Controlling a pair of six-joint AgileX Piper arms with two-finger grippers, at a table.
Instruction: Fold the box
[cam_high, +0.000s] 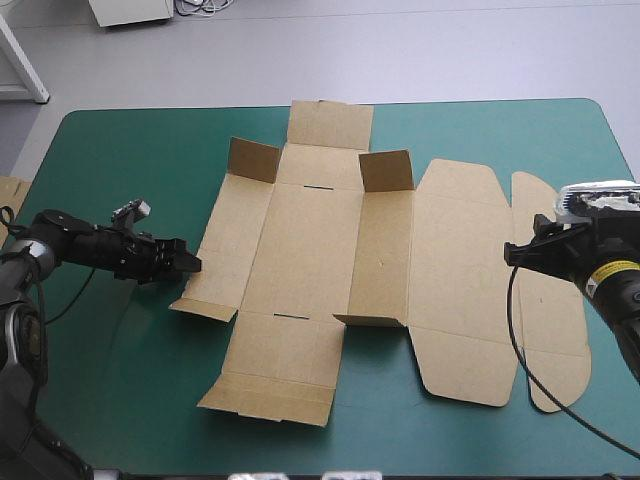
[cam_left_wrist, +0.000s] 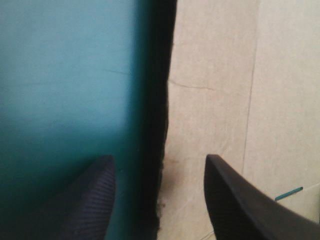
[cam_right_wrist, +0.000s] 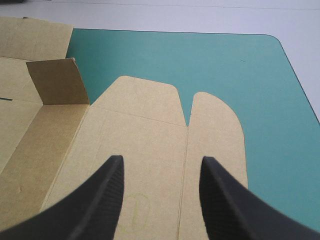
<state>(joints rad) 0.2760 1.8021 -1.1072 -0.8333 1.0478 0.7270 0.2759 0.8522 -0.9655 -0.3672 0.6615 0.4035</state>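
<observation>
Pincers on both arms stand open, and neither holds anything. The left pincer (cam_high: 190, 263) sits low at the left edge of the box (cam_high: 300, 250), tips pointing toward it. Seen from its wrist, that edge runs between its black fingers (cam_left_wrist: 235, 200). One finger is over the brown board and the other over the teal-green cover (cam_left_wrist: 60, 75). A dark shadow lines the edge, which stands a little off the cover. Whether either finger touches the board I cannot tell.

The box lies opened out across the middle of the surface (cam_high: 120, 160), mostly flat. Two small flaps (cam_high: 386, 170) at its far side stand upright, and the long side panels beside the base tilt up slightly. The lid panel (cam_high: 455, 290) lies flat toward the box's right end, ending in a rounded tuck flap (cam_high: 555, 350).

The right pincer (cam_high: 512, 255) hovers over that right end, fingers spread above the board. The crease between lid panel and tuck flap runs between them. An edge of more board (cam_high: 10, 192) shows well to the box's left, at the surface's rim.
</observation>
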